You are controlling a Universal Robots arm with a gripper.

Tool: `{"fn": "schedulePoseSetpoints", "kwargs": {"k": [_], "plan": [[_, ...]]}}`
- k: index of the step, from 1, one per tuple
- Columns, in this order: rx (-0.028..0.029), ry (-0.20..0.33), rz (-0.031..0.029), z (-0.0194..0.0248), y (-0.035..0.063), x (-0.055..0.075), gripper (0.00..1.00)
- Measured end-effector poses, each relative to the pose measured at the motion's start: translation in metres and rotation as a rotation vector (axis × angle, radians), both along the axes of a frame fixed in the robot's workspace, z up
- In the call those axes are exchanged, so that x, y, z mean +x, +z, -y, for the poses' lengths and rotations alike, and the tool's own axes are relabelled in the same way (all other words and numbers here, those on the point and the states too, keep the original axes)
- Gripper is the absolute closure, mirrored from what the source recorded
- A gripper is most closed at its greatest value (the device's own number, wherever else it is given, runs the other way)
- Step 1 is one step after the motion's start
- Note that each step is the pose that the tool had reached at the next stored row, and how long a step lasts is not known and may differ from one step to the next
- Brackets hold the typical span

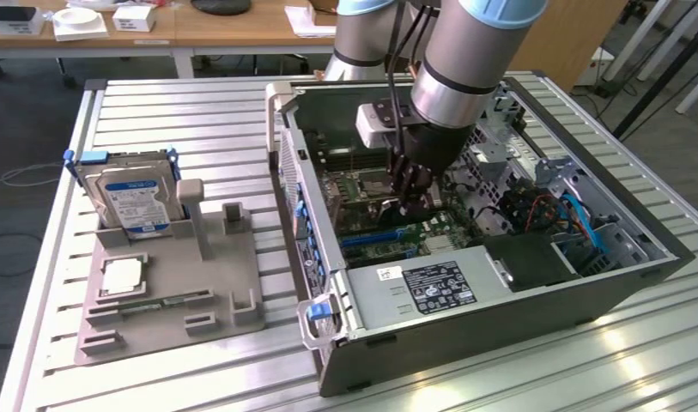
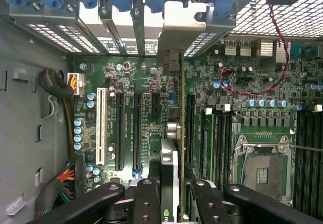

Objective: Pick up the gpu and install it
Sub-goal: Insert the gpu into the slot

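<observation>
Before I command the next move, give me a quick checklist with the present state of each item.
1. Grip on the gpu: ok. The gripper is shut on it, with the card edge-on between the fingers.
2. Card inside the case, over the motherboard: ok.
3. Card parallel to the expansion slots: ok, it runs alongside them.
4. Bracket at the case's rear slot openings: ok, it stands against them.
5. Red wire clear of the card: ok, it lies off to one side.
6. Card edge seated in its slot: cannot tell, the card itself hides it.
</observation>
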State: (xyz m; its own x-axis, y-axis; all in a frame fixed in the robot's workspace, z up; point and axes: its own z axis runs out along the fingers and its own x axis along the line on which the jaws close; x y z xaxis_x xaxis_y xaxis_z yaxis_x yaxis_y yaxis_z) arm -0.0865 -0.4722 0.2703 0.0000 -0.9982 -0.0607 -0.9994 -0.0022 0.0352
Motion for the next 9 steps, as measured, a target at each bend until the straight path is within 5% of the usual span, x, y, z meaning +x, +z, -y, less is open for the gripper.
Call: {"fn": "schedulePoseSetpoints", "kwargs": {"k": [9], "plan": [[-0.0002, 0.000, 0.0003, 0.0000, -0.0012, -0.0047, 0.73]]}}
